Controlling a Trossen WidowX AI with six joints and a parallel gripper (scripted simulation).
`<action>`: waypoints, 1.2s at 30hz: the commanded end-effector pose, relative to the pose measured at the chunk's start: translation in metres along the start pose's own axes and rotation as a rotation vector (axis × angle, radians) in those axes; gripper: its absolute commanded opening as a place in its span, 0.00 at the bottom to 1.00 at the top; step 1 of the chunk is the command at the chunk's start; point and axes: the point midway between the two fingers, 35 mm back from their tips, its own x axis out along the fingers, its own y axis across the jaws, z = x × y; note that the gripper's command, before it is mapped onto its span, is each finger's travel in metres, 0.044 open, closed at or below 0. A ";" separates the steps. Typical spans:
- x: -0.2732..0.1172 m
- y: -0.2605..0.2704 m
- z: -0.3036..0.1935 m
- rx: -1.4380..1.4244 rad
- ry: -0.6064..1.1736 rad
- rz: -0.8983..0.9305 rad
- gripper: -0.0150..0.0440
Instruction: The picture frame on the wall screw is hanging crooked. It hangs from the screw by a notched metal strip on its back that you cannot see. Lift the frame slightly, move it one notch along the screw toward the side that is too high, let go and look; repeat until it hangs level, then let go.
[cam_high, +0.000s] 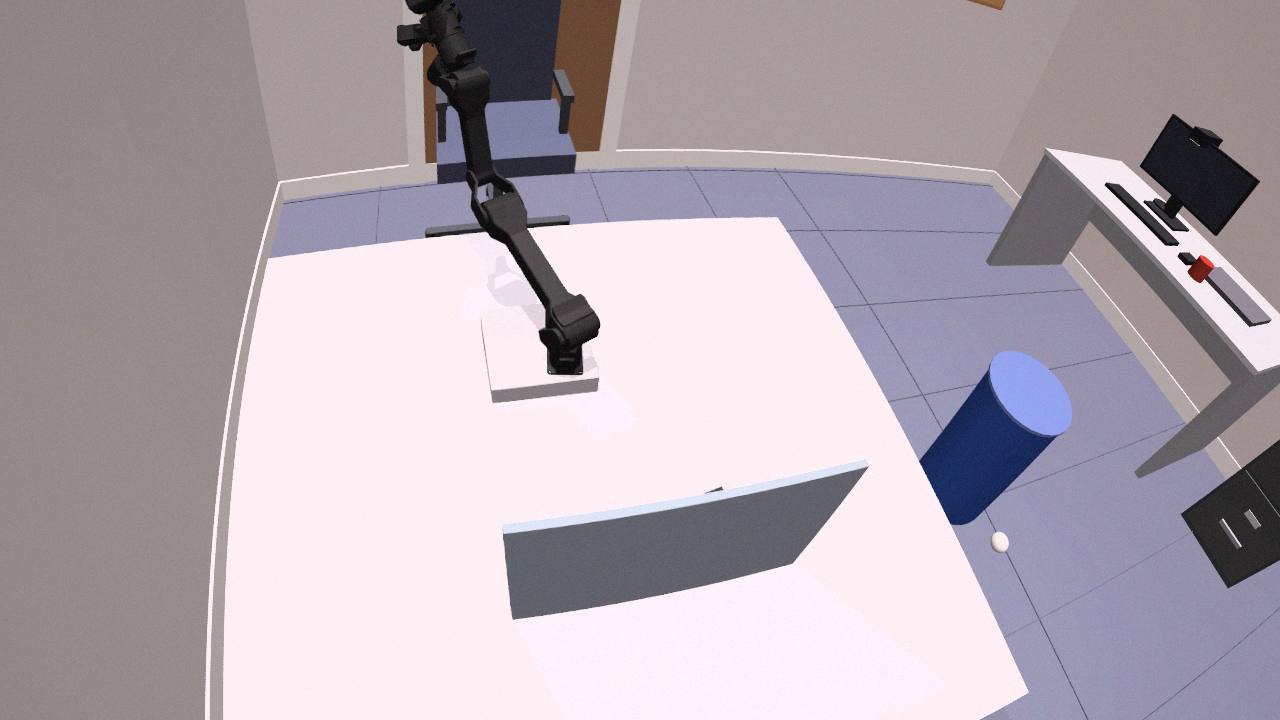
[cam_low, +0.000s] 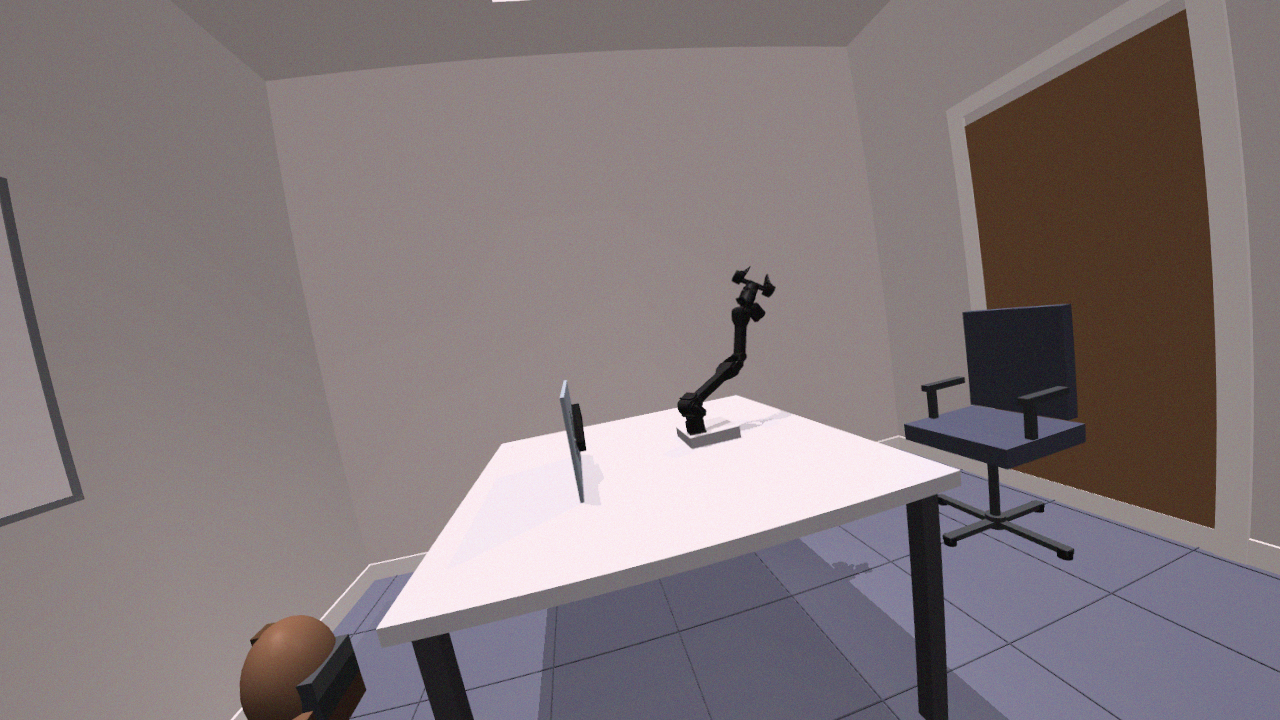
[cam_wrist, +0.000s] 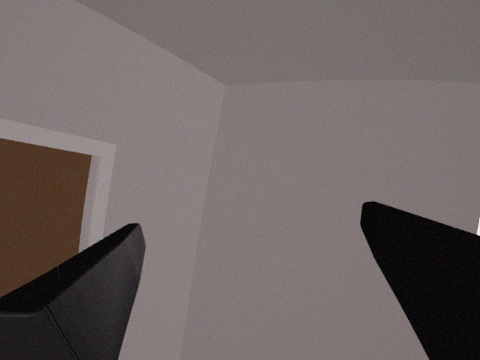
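Black claw (cam_low: 755, 274) (cam_wrist: 254, 226) fingers are spread wide, up high and well apart from the dark picture frame (cam_low: 580, 427). I can't read any words anywhere.

The tabletop (cam_high: 358, 537) (cam_low: 680, 510) is seen steeply from above in the top view and from farther off, beyond one corner, in the exterior view — the arm (cam_high: 537, 268) (cam_low: 716, 380) is shared by both. In the wrist view, the fingers are seen very close, with walls and ceiling faced beyond — the doorway (cam_high: 586, 71) (cam_low: 1092, 286) (cam_wrist: 40, 210) is caught in all three.
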 end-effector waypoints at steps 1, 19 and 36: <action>0.000 -0.003 -0.001 0.003 0.002 -0.008 0.89; -0.147 -0.238 -0.078 0.277 0.079 -0.799 0.69; -0.426 -0.331 -0.117 0.318 0.031 -1.539 0.69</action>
